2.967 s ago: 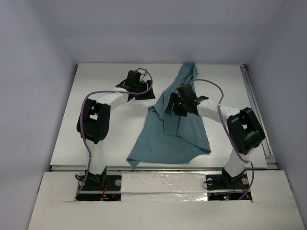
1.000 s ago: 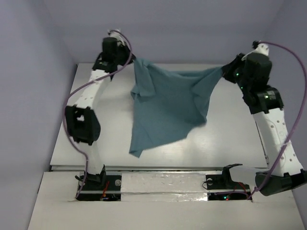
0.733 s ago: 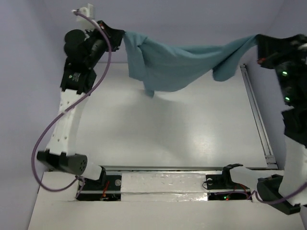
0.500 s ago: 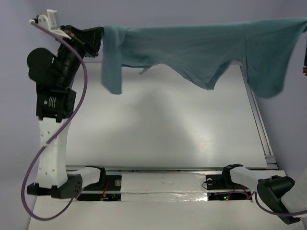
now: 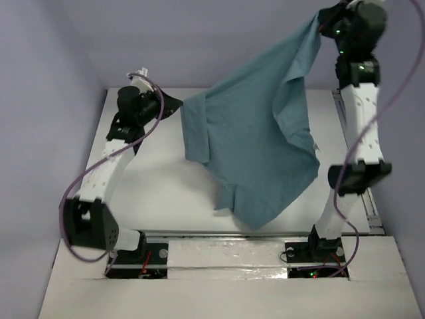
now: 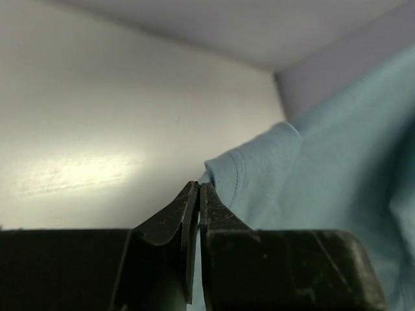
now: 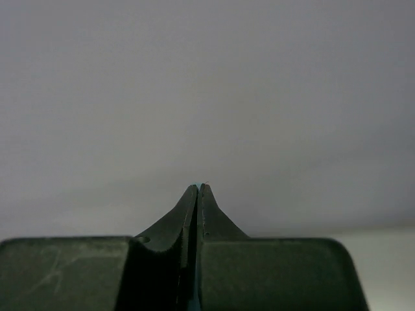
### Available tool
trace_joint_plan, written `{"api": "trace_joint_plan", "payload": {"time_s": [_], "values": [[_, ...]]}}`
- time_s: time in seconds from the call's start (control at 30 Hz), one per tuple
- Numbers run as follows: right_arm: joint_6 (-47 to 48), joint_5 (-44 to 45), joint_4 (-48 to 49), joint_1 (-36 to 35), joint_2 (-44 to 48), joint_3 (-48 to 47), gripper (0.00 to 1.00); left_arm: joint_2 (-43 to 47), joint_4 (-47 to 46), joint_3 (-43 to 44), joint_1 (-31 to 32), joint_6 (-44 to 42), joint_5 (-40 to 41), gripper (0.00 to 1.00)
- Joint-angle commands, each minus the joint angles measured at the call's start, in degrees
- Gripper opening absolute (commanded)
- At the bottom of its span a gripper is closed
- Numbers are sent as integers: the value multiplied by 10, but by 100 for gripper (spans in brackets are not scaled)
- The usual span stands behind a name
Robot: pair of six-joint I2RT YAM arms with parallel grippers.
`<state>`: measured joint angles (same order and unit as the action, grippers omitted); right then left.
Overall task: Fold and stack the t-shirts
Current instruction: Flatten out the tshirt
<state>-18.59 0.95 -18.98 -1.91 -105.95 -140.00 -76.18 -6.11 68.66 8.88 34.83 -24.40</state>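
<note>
One teal t-shirt (image 5: 259, 146) hangs in the air over the white table (image 5: 159, 186), stretched between both arms. My left gripper (image 5: 178, 106) is shut on its left edge, well above the table's back left; the wrist view shows the hem (image 6: 253, 168) pinched at the fingertips (image 6: 198, 188). Raised high at the top right, my right gripper (image 5: 321, 20) is shut on an upper corner of the t-shirt. In its wrist view only a sliver of teal shows between the jaws (image 7: 198, 186). The cloth's lower end droops toward the table's front edge.
Purple-grey walls (image 5: 219, 40) enclose the table on three sides. A metal rail (image 5: 362, 199) runs along the table's right edge. The arm bases (image 5: 133, 256) sit on the white front ledge.
Half a second ago the shirt was stretched wide and high across the back. Now the left gripper has dropped and moved inward, the right has swung in, and the cloth hangs diagonally.
</note>
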Motion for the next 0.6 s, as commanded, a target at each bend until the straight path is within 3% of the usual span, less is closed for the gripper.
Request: {"api": "trace_joint_plan", "payload": {"time_s": [0.0,0.13,0.2,0.23,0.27,0.3,0.33,0.37,0.4,0.43,0.47,0.5,0.57], "values": [[-25,-36,-6,31,-93,-26,0,-58,-73,-9,-5,2,-19,0],[-29,-37,-15,31,-240,-50,0,-216,-96,34,-11,-39,32,0],[-31,-32,-21,31,-275,-75,0,-274,-71,128,-25,-69,54,34],[-34,-31,-19,31,-285,-78,0,-329,-12,168,-30,-85,62,51],[-37,-45,-15,31,-300,-83,0,-349,22,249,-30,-115,79,75],[-43,-53,-13,31,-305,-90,3,-365,52,280,-30,-128,97,81],[-46,-60,-15,31,-308,-96,34,-374,85,298,-30,-141,108,89],[-50,-77,-31,31,-312,-104,52,-369,96,312,-30,-151,151,92],[-51,-87,-44,31,-310,-122,81,-351,107,309,-30,-153,176,92],[-52,-98,-60,31,-305,-125,88,-338,126,303,-30,-156,196,92],[-52,-110,-75,31,-296,-120,91,-323,131,270,-21,-162,214,92],[-49,-113,-108,24,-256,-103,91,-302,133,240,-13,-170,229,79],[-36,-105,-106,4,-184,50,76,-230,117,122,23,-193,235,50]]}}
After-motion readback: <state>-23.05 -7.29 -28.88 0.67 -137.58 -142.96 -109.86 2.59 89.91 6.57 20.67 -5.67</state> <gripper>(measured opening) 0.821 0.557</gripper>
